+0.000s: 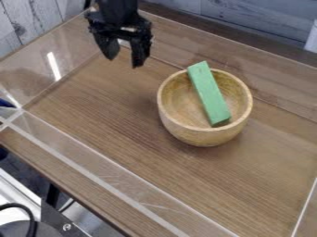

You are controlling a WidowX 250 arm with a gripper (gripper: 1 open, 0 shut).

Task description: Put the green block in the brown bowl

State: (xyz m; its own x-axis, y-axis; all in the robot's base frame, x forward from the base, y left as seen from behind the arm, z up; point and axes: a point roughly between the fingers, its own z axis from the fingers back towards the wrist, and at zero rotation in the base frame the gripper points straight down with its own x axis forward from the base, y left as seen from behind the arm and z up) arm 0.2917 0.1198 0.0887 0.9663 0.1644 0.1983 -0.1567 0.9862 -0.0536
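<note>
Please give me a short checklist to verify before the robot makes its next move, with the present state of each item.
1. Green block lies inside the brown bowl: ok.
2. Block leans on the rim, one end sticking up: ok, but not flat.
3. Gripper open and empty: ok.
4. Gripper apart from the bowl: ok.
5. Bowl upright on the table: ok.
6. Block stable against sliding: cannot tell.

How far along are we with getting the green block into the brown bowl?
Done: the green block lies inside the brown bowl, slanted, with its far end propped on the back rim. In hand: nothing; the gripper is open and empty, hanging over the table up and left of the bowl, clear of it. Left: nothing visible for the placement itself; at most backing the arm away.
</note>
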